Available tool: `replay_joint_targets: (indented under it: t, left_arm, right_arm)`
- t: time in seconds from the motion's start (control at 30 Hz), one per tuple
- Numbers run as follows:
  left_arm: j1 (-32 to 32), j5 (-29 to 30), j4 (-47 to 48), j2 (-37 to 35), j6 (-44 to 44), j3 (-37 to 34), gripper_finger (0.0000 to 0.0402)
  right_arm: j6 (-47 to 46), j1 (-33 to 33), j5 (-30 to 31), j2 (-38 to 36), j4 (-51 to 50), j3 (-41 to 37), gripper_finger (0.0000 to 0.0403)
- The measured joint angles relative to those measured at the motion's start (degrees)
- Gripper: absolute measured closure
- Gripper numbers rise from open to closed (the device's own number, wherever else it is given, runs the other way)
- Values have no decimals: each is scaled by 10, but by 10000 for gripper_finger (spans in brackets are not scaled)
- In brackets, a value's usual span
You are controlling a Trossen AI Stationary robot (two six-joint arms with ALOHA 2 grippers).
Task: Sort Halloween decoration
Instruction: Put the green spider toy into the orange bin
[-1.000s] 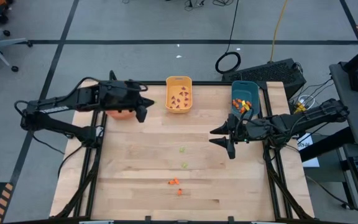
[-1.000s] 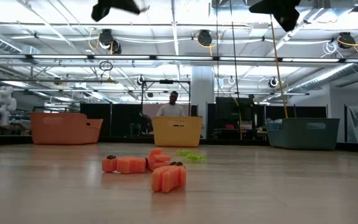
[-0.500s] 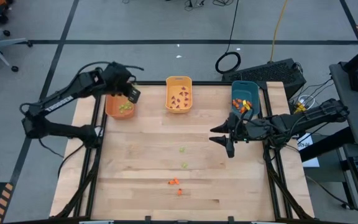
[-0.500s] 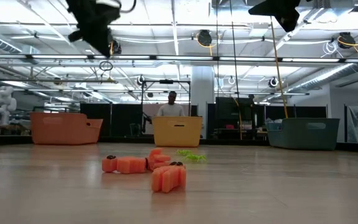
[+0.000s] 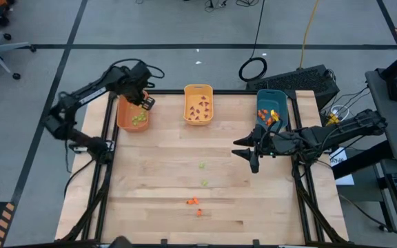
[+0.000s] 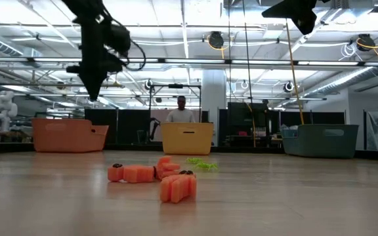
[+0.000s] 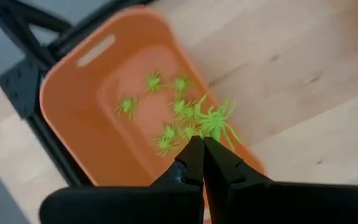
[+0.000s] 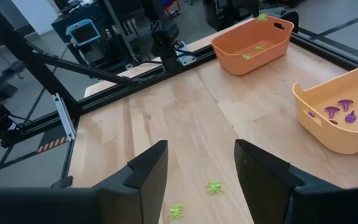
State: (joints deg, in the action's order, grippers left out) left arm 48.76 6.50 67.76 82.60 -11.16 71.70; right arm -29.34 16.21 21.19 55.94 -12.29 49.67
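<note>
**Sorting mostly done, five trinkets left on the bench**

Green spiders (image 7: pixel 166 118) already lie in the orange bin (image 5: pixel 132 115) at far left, purple pieces (image 5: pixel 198 109) in the yellow bin (image 5: pixel 198 103), and orange pieces (image 5: pixel 270 116) in the teal bin (image 5: pixel 271 109) at far right. Two loose green spiders (image 5: pixel 203 173) and three orange trinkets (image 5: pixel 196 206) remain on the bench (image 5: pixel 150 193), nearer the front.

The left pincer (image 5: pixel 143 103) hangs over the orange bin, fingers together and clamped on one more green spider (image 7: pixel 215 121), seemingly about to drop it. The right pincer (image 5: pixel 250 153) waits above the bench's right side, fingers apart and empty, just near of the teal bin.
</note>
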Motion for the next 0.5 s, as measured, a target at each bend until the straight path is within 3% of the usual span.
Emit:
replay_joint_targets:
  t: [0.23,0.5]
  left_arm:
    - [39,11,15,72,-3,0,402]
    - [56,23,0,88,10,0,396]
  right_arm:
    - [0,0,0,0,0,0,232]
    - [0,0,0,0,-17,0,232]
